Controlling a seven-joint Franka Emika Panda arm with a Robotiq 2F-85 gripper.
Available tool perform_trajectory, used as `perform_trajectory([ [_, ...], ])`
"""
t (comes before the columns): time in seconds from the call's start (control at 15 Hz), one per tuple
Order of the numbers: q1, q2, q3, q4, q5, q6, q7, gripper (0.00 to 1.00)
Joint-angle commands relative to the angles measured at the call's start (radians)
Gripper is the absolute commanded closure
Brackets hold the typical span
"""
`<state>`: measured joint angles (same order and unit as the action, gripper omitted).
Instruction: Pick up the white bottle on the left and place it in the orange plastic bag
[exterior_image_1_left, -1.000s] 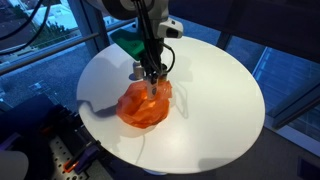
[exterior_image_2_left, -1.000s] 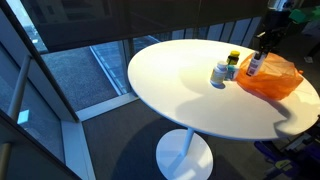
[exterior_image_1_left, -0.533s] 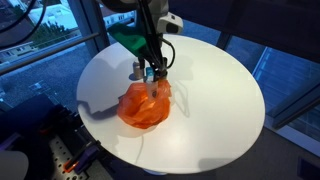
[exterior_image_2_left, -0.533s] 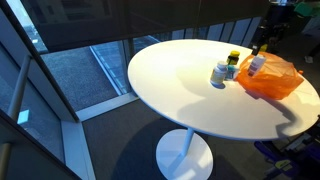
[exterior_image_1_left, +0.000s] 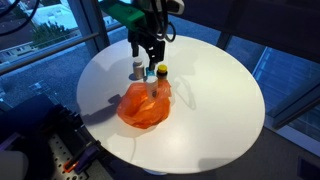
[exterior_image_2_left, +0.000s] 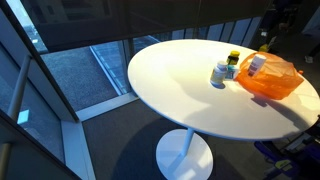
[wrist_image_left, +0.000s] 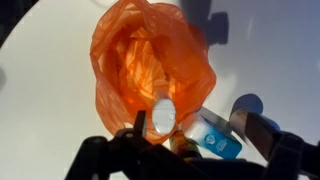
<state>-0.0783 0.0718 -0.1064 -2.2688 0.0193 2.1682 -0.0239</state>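
A round white desk (exterior_image_1_left: 220, 90) on a single pedestal base (exterior_image_2_left: 185, 155) is recorded in both exterior views, set beside dark glazed walls. The orange plastic bag (exterior_image_1_left: 143, 108) is found crumpled on the desk surface, its mouth spread wide and facing upward, as is confirmed in the wrist view (wrist_image_left: 150, 60). The gripper (exterior_image_1_left: 148, 58) is held above the desk, clear of the bag and just over the group of containers behind it; its jaws are seen parted, and nothing is held between them. In the wrist view the gripper (wrist_image_left: 190, 128) is seen at the bottom edge, with its fingers (wrist_image_left: 252, 122) spread to either side. The white bottle (wrist_image_left: 163, 115) is located inside the bag's opening, at the rim nearest the gripper, with its cap end turned toward the wrist camera; in an exterior view it (exterior_image_2_left: 257, 64) is seen leaning against the bag's edge. Three further items are noted standing on the desk close beside the bag: a small pale bottle (exterior_image_2_left: 218, 74), a blue-labelled container (wrist_image_left: 215, 142) and a yellow-capped bottle (exterior_image_2_left: 233, 58).
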Motion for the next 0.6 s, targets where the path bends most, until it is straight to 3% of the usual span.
perform_trajectory([
  [0.0, 0.013, -0.049, 0.019, 0.060, -0.055, -0.111, 0.046, 0.00],
  [0.53, 0.049, -0.131, 0.070, 0.209, -0.058, -0.327, 0.066, 0.00],
])
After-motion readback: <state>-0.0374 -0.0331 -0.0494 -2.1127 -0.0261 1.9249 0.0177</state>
